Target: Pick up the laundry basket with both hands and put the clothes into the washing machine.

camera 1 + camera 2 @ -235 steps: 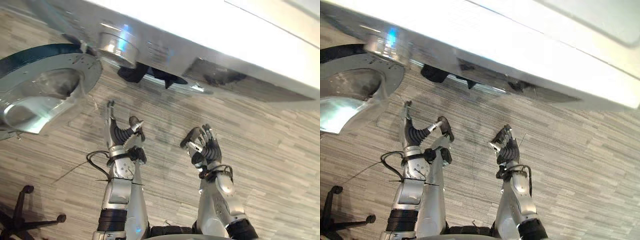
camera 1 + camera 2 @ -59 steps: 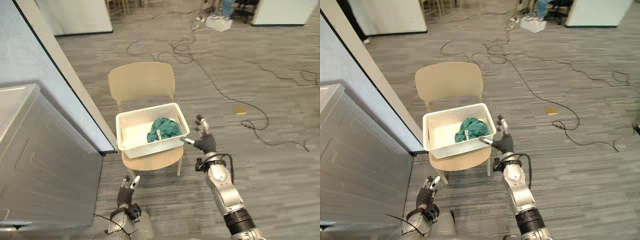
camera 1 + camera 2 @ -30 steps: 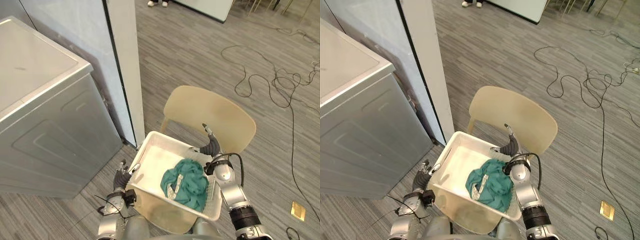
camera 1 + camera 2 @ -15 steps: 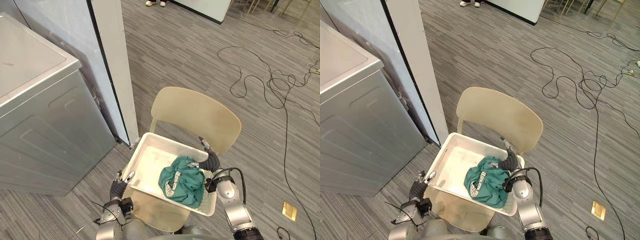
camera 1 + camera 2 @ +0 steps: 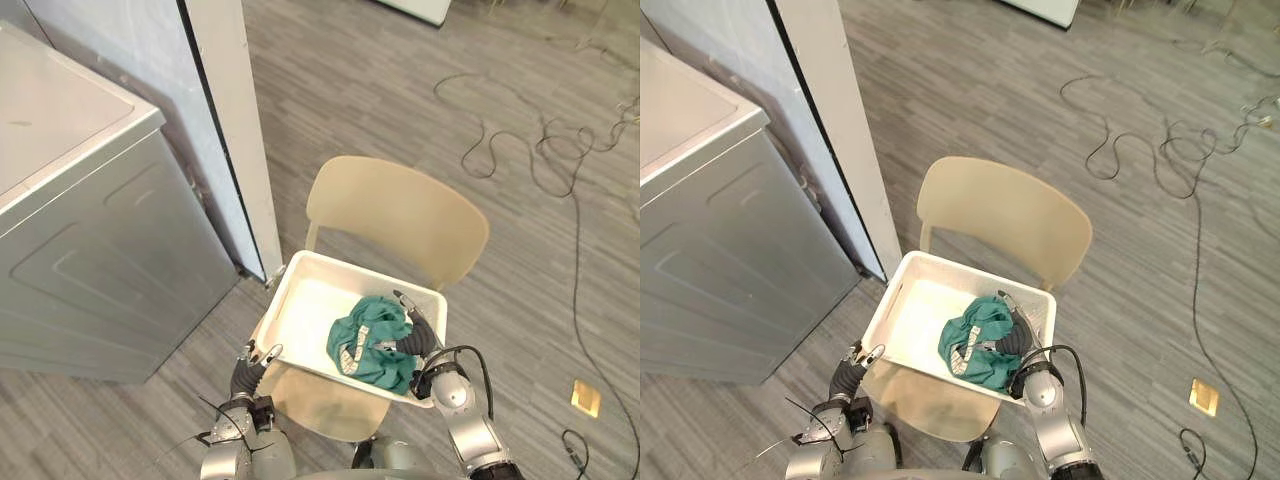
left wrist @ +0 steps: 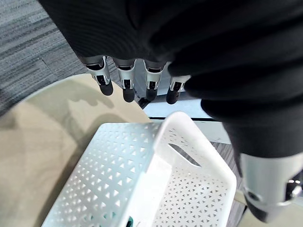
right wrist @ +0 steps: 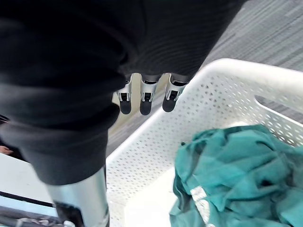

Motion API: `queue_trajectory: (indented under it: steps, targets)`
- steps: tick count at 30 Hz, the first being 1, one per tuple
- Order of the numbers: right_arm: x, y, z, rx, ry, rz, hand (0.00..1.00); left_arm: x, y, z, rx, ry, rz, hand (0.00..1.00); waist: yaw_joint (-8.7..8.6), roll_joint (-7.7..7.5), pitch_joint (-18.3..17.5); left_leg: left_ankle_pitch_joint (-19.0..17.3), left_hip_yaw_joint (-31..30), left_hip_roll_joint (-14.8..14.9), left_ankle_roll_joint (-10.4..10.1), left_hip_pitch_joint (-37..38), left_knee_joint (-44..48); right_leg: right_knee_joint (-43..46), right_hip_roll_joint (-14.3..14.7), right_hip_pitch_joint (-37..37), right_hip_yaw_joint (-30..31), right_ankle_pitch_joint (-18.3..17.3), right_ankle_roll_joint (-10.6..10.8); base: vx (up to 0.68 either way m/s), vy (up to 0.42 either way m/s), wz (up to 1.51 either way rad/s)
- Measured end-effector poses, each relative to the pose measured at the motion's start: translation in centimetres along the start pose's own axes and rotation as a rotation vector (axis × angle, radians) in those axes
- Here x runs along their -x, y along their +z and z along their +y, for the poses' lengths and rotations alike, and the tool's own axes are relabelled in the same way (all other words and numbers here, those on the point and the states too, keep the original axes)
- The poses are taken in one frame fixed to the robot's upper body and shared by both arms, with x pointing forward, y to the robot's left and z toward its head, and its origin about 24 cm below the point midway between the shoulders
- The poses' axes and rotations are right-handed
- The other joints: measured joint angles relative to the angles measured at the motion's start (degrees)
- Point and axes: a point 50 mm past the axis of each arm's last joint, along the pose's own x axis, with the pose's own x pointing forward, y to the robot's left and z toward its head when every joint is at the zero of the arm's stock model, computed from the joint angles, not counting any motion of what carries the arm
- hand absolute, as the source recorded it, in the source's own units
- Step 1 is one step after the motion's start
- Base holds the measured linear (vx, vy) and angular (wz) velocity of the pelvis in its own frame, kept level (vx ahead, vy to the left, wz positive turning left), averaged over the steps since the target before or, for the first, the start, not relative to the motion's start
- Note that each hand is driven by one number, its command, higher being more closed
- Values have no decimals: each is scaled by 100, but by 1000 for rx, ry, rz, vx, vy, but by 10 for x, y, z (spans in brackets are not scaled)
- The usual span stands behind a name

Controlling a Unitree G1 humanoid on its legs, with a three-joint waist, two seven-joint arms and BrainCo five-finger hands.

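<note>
**Q:** Basket, where?

**A:** White basket [image 5: 300, 305] sits on the beige chair [image 5: 400, 215], with green clothes [image 5: 372, 340] bunched in its right half. The washing machine [image 5: 90, 230] is off to my left, apart from the chair.

**Q:** Left hand?

**A:** My left hand [image 5: 247, 372] is just beside the basket's near left corner, over the seat. Fingers straight, holding nothing.

**Q:** Right?

**A:** My right hand [image 5: 424, 345] is at the basket's right end, fingers stretched over the rim near the clothes, gripping nothing. Can't tell if it touches the rim.
</note>
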Motion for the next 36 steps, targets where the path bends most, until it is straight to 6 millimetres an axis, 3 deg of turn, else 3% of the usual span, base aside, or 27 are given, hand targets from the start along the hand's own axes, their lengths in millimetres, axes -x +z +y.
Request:
queue_trajectory:
  steps: [5,9,12,14,17,22,23,31,36]
  targets:
    - [-43,17,-26,118,-54,5,0,-4,25,-11,-26,-57,-108,0,40,60,547,237,132,-433,195,-481,-175,-53,-387,-588,58,351,82,-68,183,6]
    - [-60,31,-41,173,-99,-13,0,-4,29,-12,-24,-60,-127,0,43,72,771,248,120,-539,209,-631,-167,-121,-479,-684,20,434,144,-48,169,9]
    - [-82,41,-63,224,-142,16,0,-4,42,-14,-17,-68,-182,0,62,87,1053,283,81,-588,266,-759,-130,-122,-517,-758,-13,462,134,-44,111,11]
    - [-97,52,-92,292,-201,42,0,-5,52,-19,-8,-86,-220,0,57,148,1295,349,13,-653,298,-876,-139,-124,-570,-844,-64,506,132,-59,105,19]
    - [-106,59,-130,396,-273,92,0,-7,60,-25,47,-104,-246,0,163,242,1495,393,-37,-675,317,-1080,-133,-137,-590,-989,-151,551,119,-71,93,12]
    - [-107,47,-145,581,-262,188,0,-7,65,-37,169,-165,-252,0,191,315,1557,495,-265,-743,326,-1317,-201,-142,-626,-1098,-333,551,119,-36,102,25]
    - [-108,46,-144,617,-254,203,100,-7,66,-42,195,-187,-253,0,196,340,1570,511,-313,-758,327,-1376,-198,-142,-636,-1123,-371,551,119,-21,77,21]
    - [-109,53,-141,651,-271,198,100,-8,83,-67,319,-295,-284,0,181,347,1574,597,-393,-759,285,-1492,-338,-114,-638,-1226,-473,517,76,-35,80,8]
    - [-110,59,-126,373,-262,116,100,-8,86,-68,332,-295,-299,0,194,343,1569,678,-308,-584,157,-1452,-445,-121,-493,-1282,-436,431,-41,-6,19,-12]
